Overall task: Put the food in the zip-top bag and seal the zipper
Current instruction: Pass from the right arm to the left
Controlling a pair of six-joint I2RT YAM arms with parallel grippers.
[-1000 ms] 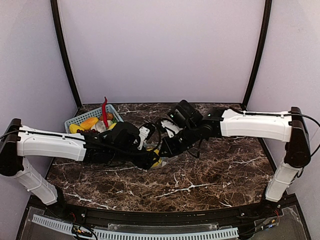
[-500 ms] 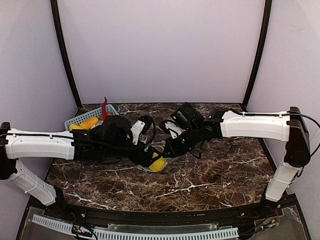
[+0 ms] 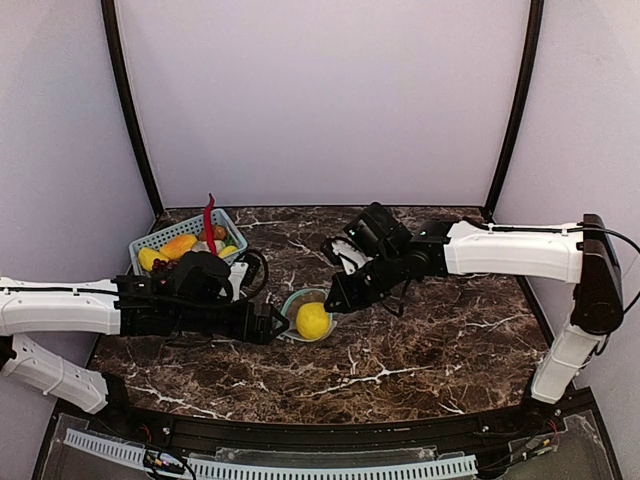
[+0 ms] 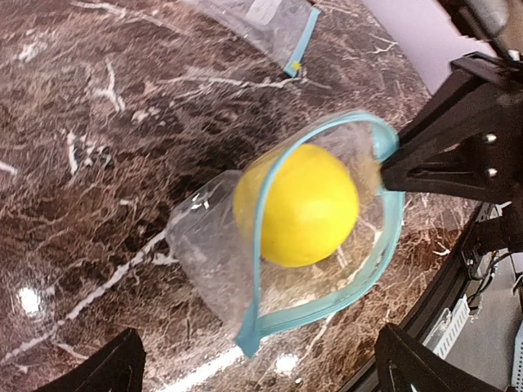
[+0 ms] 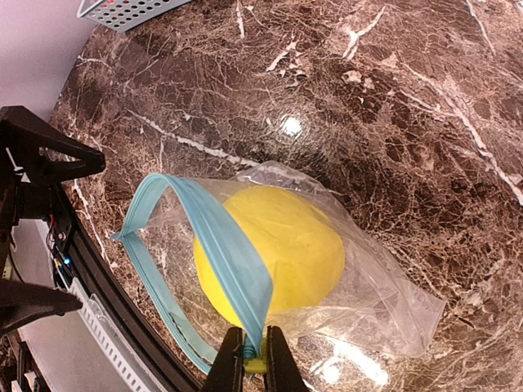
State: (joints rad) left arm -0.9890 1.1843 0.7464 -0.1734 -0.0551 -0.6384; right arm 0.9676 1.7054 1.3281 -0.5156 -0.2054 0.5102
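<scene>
Since a second ago my left hand [image 3: 272, 326] has released and drawn back toward the left of the top view, wide open and empty. My right hand [image 5: 245, 359] pinches the zipper [image 5: 233, 261], holding the mouth of the zip-top bag [image 5: 384, 302] agape at frame centre, one lemon [image 5: 286, 245] inside, resting on the surface [image 5: 392, 98]. With one pinch only, a tug could tip the lemon back out.

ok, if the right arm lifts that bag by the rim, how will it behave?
Probably floppy: the bag is thin creased film, held only where the right pincer pinches the teal zipper. Likely bottom-heavy: the lemon fills most of it and should sag down. The mouth gapes open, so a tilt might let the lemon roll out.
</scene>
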